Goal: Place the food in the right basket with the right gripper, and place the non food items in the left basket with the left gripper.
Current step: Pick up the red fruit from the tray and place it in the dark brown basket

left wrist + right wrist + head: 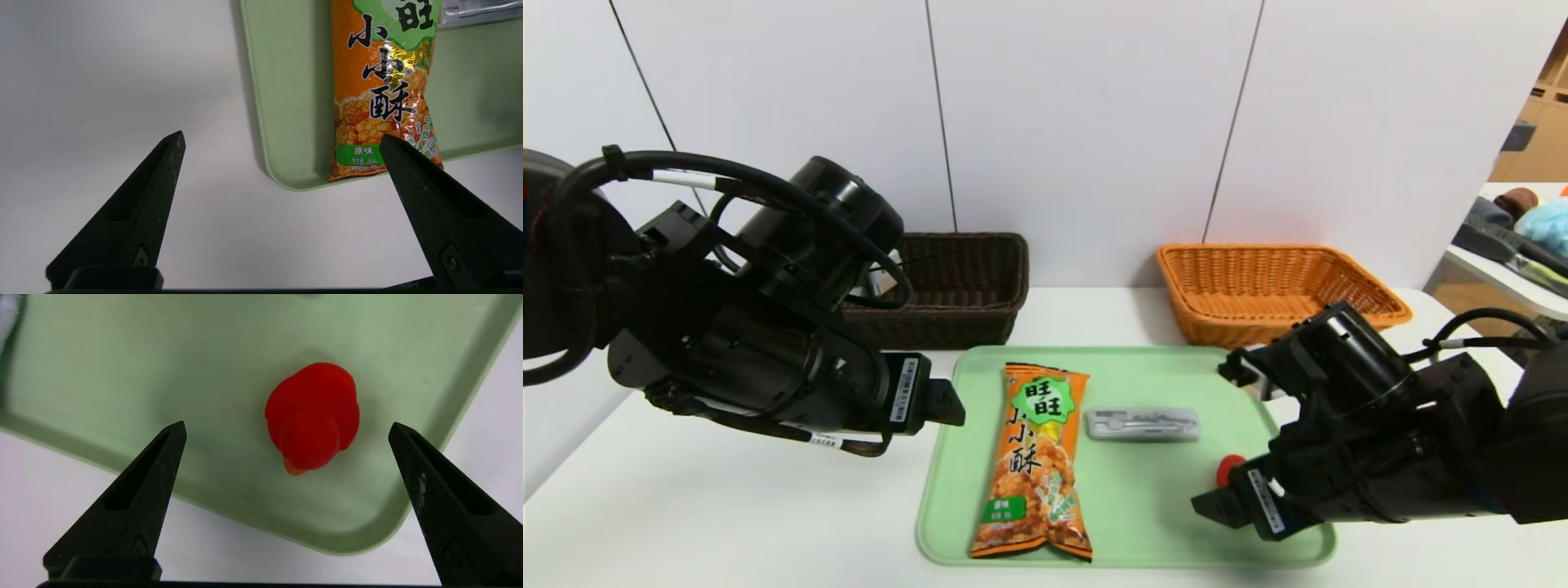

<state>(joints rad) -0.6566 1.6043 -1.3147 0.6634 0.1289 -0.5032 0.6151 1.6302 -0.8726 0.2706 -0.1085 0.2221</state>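
A green tray (1127, 506) holds an orange snack bag (1033, 461), a small clear case (1143, 424) and a red toy (1227, 467) with an orange tip. The dark brown left basket (968, 286) and the orange right basket (1274, 286) stand behind the tray. My left gripper (947, 404) hovers open over the table beside the tray's left rim, near the snack bag's (382, 90) lower end. My right gripper (1213, 502) is open above the tray's near right corner. The red toy (314, 412) lies just ahead of its fingertips, untouched.
The white table (727, 514) stretches left of and in front of the tray. A white wall stands close behind both baskets. A second table with clutter (1519, 237) sits beyond the right edge.
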